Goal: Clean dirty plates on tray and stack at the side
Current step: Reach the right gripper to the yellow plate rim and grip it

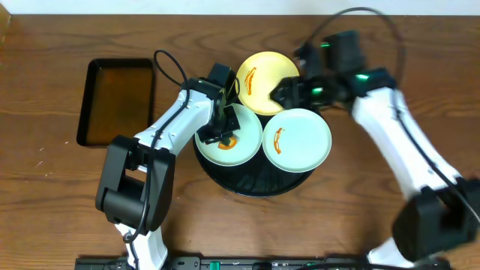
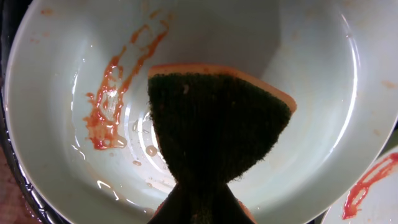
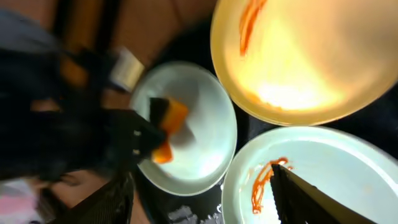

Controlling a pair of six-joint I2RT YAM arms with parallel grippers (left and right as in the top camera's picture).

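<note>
Tray (image 1: 255,180): round and black, mid-counter (image 1: 60,195), carrying all 3 plates.
Yellow plate (image 1: 266,75): on the tray's far edge, overhanging it, with an orange streak (image 1: 250,77).
Left plate (image 1: 244,127): mint, on the tray's left part, touching the yellow plate.
Right plate (image 1: 304,142): mint, on the tray's right part, its rim past the tray's edge, with 1 streak (image 1: 279,140).
Pan (image 1: 116,101): rectangular, holds brownish liquid, well left of the tray.
Left pincer (image 1: 223,131): over the tray's left part, clamped together on the sponge (image 2: 211,137), which is pressed into the left plate.
Right pincer (image 3: 208,199): at the tray's far right, just beside the yellow plate's rim; fingers (image 3: 305,193) stand apart with nothing between them.
Overhead only: the pan, both arms and the whole tray.
Left wrist only: the sponge's dark green scouring face with an orange edge; a smeared red-orange sauce patch (image 2: 109,112) beside it and wet droplets on the left plate.
Right wrist only: the gap between the right fingers; the left arm is a dark blur there.
</note>
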